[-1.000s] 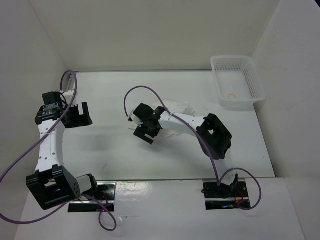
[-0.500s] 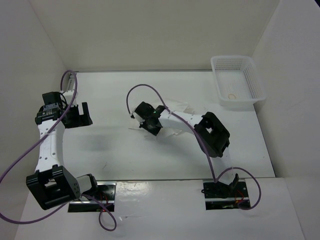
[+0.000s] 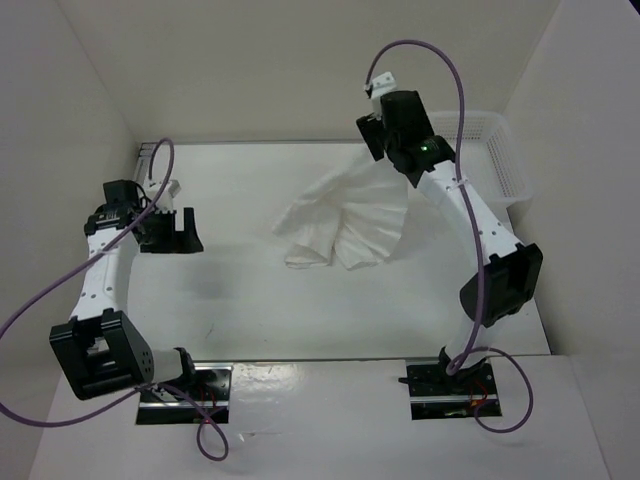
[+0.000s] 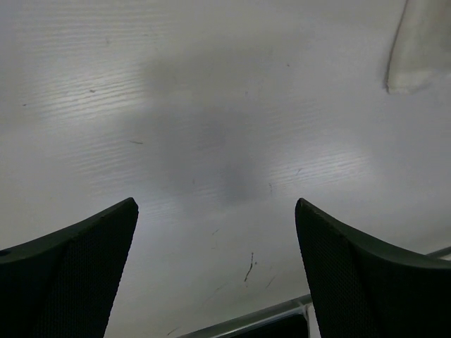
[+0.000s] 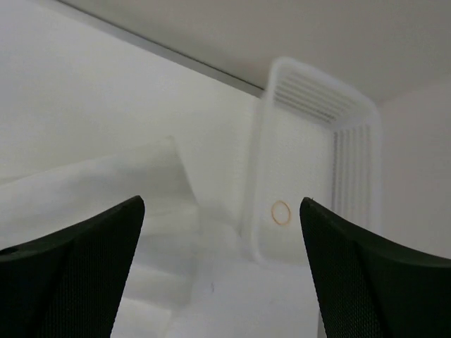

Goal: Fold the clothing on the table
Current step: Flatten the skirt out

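- Far left of the top view: black two-finger left pincer, low over the large flat matte white counter. Jaws wide apart, only bare surface between them in the left wrist view. Probably parked there to keep clear while ready for the nearer side of the cloth.
- Left of centre: bare counter between that pincer and the cloth, the two well apart, so room for a straight reach rightward. Thin metal rail along the far edge at the top of the frame, white wall right behind it. Little margin for overshooting that way.
- Centre, a little right: white thin pleated fabric garment, its upper-right part still in the air, just let go by the right pincer, loosely fanned rather than flat. Rumpled lobes at lower left and lower centre, a narrower tip running toward the upper right. Not yet folded, judging by the uneven outline; likely in need of smoothing before any crease.
- Upper right: right pincer, raised on a high-reaching arm above the garment's upper-right tip. Jaws apart and empty in the right wrist view, fabric below them, not between. Height probably left from lifting the cloth.
- Far right: white plastic mesh basket against the right wall, partly hidden by the right arm, near the garment's tip. Small ring on its floor. A tight corner of wall, basket and arm; freer working room toward the lower and left parts of the frame.
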